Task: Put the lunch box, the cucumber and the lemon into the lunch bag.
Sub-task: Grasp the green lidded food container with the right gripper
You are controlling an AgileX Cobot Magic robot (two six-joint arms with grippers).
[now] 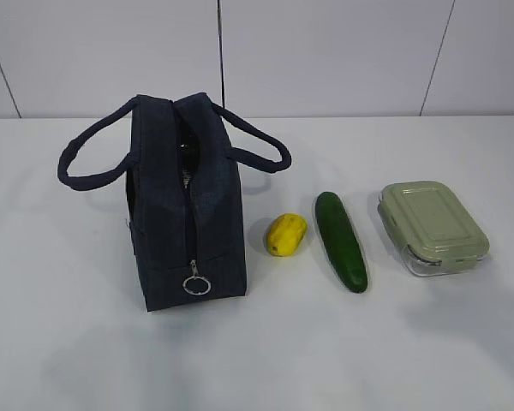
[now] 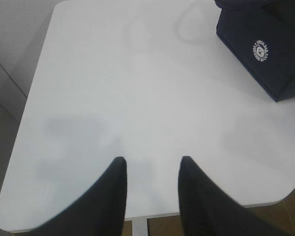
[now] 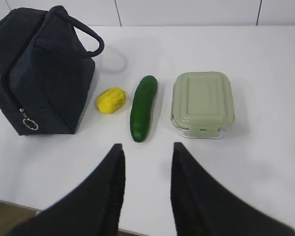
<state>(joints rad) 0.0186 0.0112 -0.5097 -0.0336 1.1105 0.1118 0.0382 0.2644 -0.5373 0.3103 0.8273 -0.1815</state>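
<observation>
In the middle of the exterior view the lunch bag (image 1: pixel 184 205) stands left of centre, its zipper mostly drawn open along the top, with the lemon (image 1: pixel 286 234), cucumber (image 1: pixel 341 241) and lunch box (image 1: pixel 433 224) lined up to its right, all outside, so no packing has begun. In the left wrist view the left gripper (image 2: pixel 151 169), at lower centre, is parted and empty over bare table (image 2: pixel 113 88), the bag at upper right. In the right wrist view the right gripper (image 3: pixel 146 156), spread and empty, hangs just below the cucumber; next it probably must descend on one item.
</observation>
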